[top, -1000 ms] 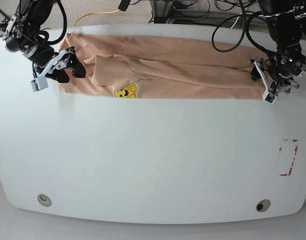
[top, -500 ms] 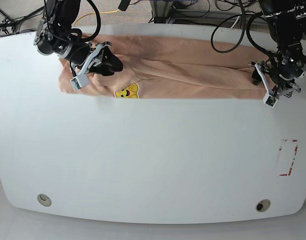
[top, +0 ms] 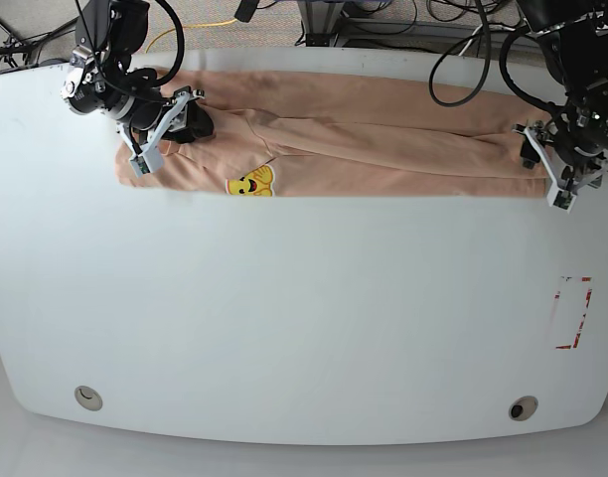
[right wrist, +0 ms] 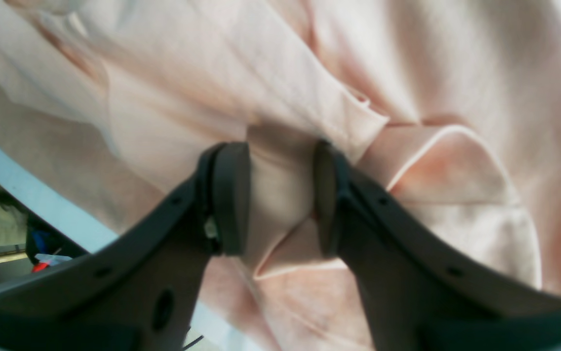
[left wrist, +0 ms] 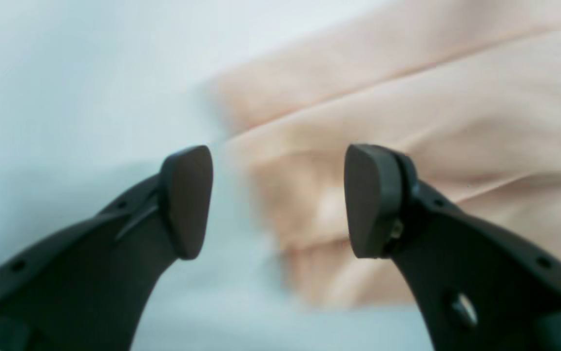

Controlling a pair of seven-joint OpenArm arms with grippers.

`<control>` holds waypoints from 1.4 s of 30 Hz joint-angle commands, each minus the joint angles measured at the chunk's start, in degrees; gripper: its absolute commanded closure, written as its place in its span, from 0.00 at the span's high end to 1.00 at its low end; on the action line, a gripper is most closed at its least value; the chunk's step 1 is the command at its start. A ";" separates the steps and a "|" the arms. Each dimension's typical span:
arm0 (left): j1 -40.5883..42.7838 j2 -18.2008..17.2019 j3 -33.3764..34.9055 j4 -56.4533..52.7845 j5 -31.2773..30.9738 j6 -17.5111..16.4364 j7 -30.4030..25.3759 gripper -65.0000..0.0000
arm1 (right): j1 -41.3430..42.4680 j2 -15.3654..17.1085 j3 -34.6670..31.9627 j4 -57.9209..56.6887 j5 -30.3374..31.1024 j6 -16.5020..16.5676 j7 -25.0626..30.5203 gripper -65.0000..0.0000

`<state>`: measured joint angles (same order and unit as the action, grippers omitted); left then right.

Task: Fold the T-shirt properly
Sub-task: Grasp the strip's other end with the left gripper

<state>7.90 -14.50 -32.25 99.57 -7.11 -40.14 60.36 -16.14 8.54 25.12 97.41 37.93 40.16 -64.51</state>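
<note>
White glossy bench (top: 304, 318), soft peach shirt (top: 383, 139) rumpled; right tool (right wrist: 280, 195) pinching a shirt fold, left tool (left wrist: 278, 200) agape.

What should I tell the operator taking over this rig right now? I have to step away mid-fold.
Right tool: closed on a bunched fold of the T-shirt near its sleeve end, by the yellow print.
Left tool: open, hanging at the shirt's opposite end, holding nothing.
T-shirt: lies as a long band along the far edge of the white table, already folded lengthwise.
Done: lengthwise fold.
Left: tidy the bunched sleeve, likely grip the other end with the left tool, then fold the band across into a compact stack.
</note>
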 commanded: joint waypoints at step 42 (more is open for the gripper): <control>1.37 -3.92 -6.12 -10.29 -32.05 0.14 9.14 0.07 | 0.01 1.27 0.15 -0.57 -0.97 -0.16 1.17 0.32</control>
<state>8.97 -17.21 -37.95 84.18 -38.11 -39.94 70.32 -16.14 9.21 25.10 96.36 37.89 40.12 -62.98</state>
